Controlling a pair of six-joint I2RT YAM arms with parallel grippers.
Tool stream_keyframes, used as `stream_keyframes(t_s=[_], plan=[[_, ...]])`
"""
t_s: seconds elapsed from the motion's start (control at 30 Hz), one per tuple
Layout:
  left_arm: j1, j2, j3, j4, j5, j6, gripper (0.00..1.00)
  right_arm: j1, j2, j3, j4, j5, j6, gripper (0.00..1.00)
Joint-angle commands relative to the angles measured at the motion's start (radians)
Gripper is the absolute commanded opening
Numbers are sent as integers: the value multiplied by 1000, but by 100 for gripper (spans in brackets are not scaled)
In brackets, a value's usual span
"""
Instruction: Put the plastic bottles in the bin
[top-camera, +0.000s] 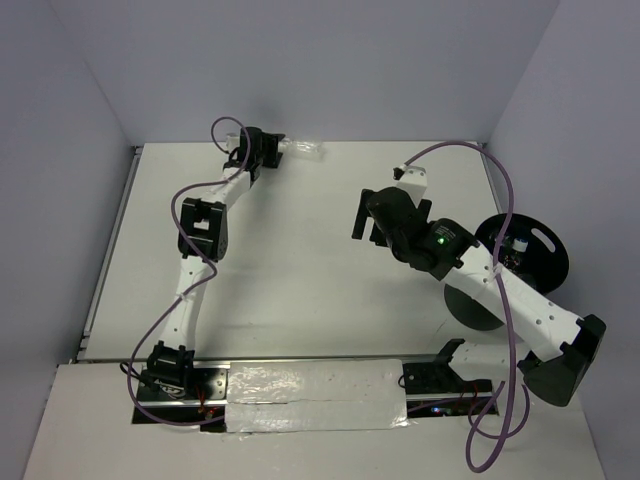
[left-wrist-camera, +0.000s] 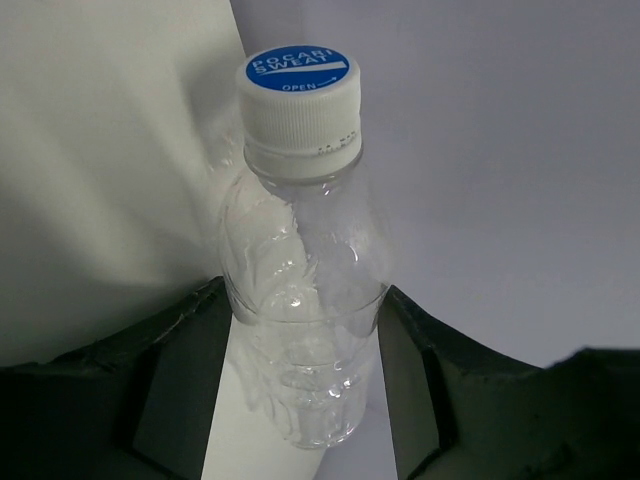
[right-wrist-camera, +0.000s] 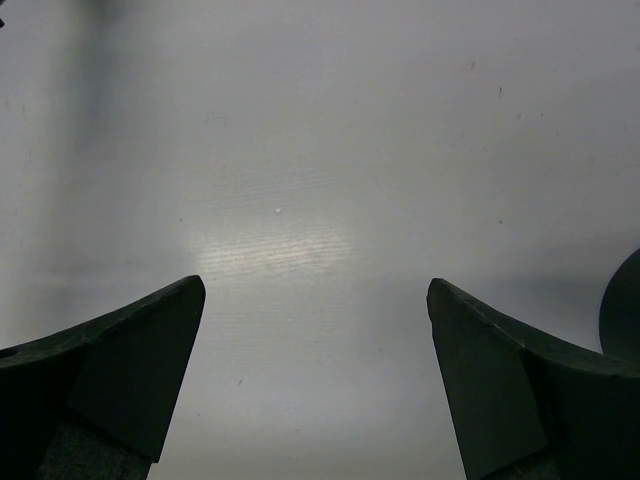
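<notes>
The bottle (left-wrist-camera: 300, 300) is pinched by the left jaws at the worktop's (top-camera: 300, 260) far edge; the right jaws are spread, empty. A firm hold should be confirmed before it is lifted clear and carried to the bin (top-camera: 553, 268), far right.

White table (top-camera: 300, 280): clear bottle (top-camera: 305, 149) at far edge, black bin (top-camera: 550, 275) right.

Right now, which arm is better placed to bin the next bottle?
Left: the left gripper pinches the clear Pocari Sweat bottle between its fingers. The right gripper hangs open and empty over the table, though nearer the black bin.
</notes>
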Motion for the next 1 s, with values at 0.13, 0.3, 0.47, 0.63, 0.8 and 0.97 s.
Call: stream_keyframes(t_s=[0.13, 0.3, 0.47, 0.63, 0.8, 0.97], plan=[[-4, -217, -241, 29, 19, 152, 57, -10, -24, 11, 12, 25, -4, 100], [2, -414, -368, -14, 156, 359, 57, -8, -28, 43, 0, 2, -55, 100], [0, -607, -488, -181, 383, 612, 57, -6, 1, 100, -9, -107, -177, 100], [-35, -797, -612, -333, 558, 848, 59, 1, 26, 137, 31, -234, -282, 100], [-109, -977, -750, -419, 612, 941, 60, 4, 90, 200, 78, -350, -331, 100], [-138, -1109, -858, -399, 625, 923, 61, 4, 166, 228, 170, -449, -328, 100]])
